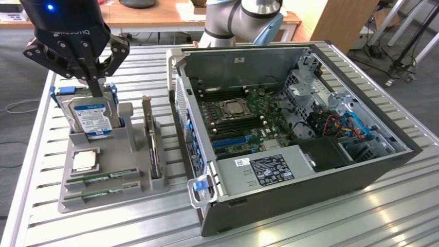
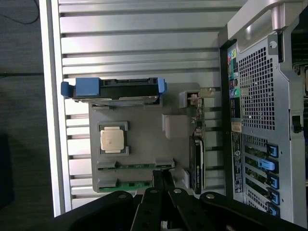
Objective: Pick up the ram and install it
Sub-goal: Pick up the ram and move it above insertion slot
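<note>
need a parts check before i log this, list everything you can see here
ram sticks: two, green, standing on edge in the holder's end slots
processor: one, silver, on the holder between the ram sticks and the hard drive
hard drive: one, blue-white label, upright at the holder's other end
expansion card: one, black, on edge along the holder's case side
holder: one, grey, exterior view's left
computer case: one, dark grey, open, exterior view's right
table: one, silver slats, under everything
arm: one, grey, behind the case
fingers: black, shut, above the holder
</note>
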Available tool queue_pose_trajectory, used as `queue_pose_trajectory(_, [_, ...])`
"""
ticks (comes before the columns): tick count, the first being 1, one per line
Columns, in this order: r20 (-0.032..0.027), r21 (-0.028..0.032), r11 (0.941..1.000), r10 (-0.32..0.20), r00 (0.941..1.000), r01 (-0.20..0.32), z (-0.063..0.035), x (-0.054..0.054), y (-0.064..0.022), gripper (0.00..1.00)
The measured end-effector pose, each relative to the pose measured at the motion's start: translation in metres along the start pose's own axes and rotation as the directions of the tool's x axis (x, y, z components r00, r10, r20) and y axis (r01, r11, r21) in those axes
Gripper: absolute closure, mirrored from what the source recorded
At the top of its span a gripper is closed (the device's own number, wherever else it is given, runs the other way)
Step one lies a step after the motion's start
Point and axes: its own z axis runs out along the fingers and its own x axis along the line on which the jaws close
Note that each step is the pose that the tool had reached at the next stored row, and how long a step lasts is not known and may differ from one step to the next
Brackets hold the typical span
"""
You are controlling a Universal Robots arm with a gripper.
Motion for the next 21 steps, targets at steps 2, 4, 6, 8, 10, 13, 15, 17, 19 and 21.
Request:
queue_pose_trajectory(2, [0.0000, 0.0001, 1.0000, 0.000, 1.0000, 0.000, 0.0000, 0.0000, 0.0000, 0.89])
queue_pose_trajectory(4, [-0.0001, 0.0001, 1.0000, 0.000, 1.0000, 0.000, 0.0000, 0.0000, 0.0000, 0.89])
queue_pose_trajectory(6, [-0.0004, -0.0001, 1.0000, -0.007, 1.0000, 0.007, 0.0000, 0.0000, 0.0000, 0.89])
queue_pose_trajectory(8, [-0.0011, -0.0005, 0.9997, -0.023, 0.9997, 0.023, 0.0001, 0.0001, 0.0000, 0.89])
queue_pose_trajectory(10, [-0.0022, -0.0011, 0.9988, -0.048, 0.9988, 0.048, 0.0001, 0.0000, 0.0000, 0.89])
queue_pose_trajectory(13, [-0.0044, -0.0025, 0.9951, -0.098, 0.9951, 0.098, 0.0003, 0.0000, 0.0000, 0.89])
queue_pose_trajectory(15, [-0.0059, -0.0035, 0.9909, -0.135, 0.9909, 0.135, 0.0004, 0.0000, 0.0000, 0.89])
queue_pose_trajectory(17, [-0.0073, -0.0046, 0.9854, -0.170, 0.9854, 0.170, 0.0006, 0.0000, 0.0000, 0.89])
queue_pose_trajectory(19, [-0.0088, -0.0058, 0.9784, -0.207, 0.9784, 0.206, 0.0008, 0.0000, 0.0000, 0.89])
queue_pose_trajectory(21, [-0.0102, -0.0070, 0.9704, -0.242, 0.9703, 0.241, 0.0010, 0.0000, -0.0001, 0.89])
